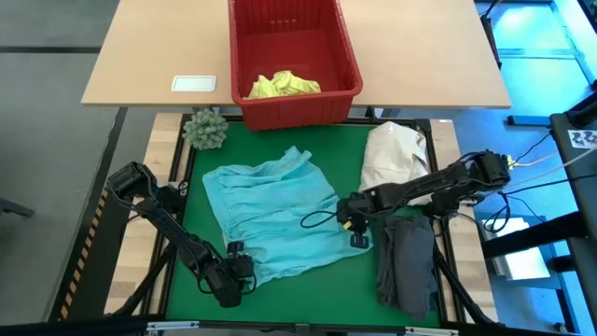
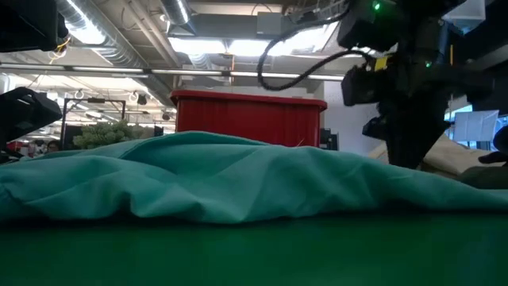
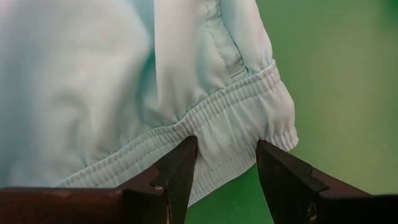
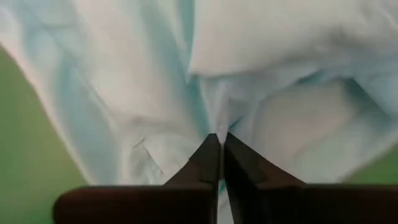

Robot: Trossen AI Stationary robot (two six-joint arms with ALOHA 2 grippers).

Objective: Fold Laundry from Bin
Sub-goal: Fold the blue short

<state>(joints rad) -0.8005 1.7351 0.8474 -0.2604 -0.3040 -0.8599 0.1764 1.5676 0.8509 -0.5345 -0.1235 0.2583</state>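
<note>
Green tabletop (image 1: 280,299) crowded with cloth.
Right hand (image 4: 219,163) pinched the turquoise garment (image 1: 275,219), grey garment (image 1: 408,261) beside it; left hand (image 3: 224,171) spread at its hem.

low view's mostly blocked: the turquoise garment (image 2: 238,179) hides the bottom of the red bin (image 2: 250,119) and the right gripper's tips. In the high view the bin (image 1: 347,56) is cut off at the top edge, and whether the shut right gripper (image 4: 220,155) actually pinches cloth is hard to tell
</note>
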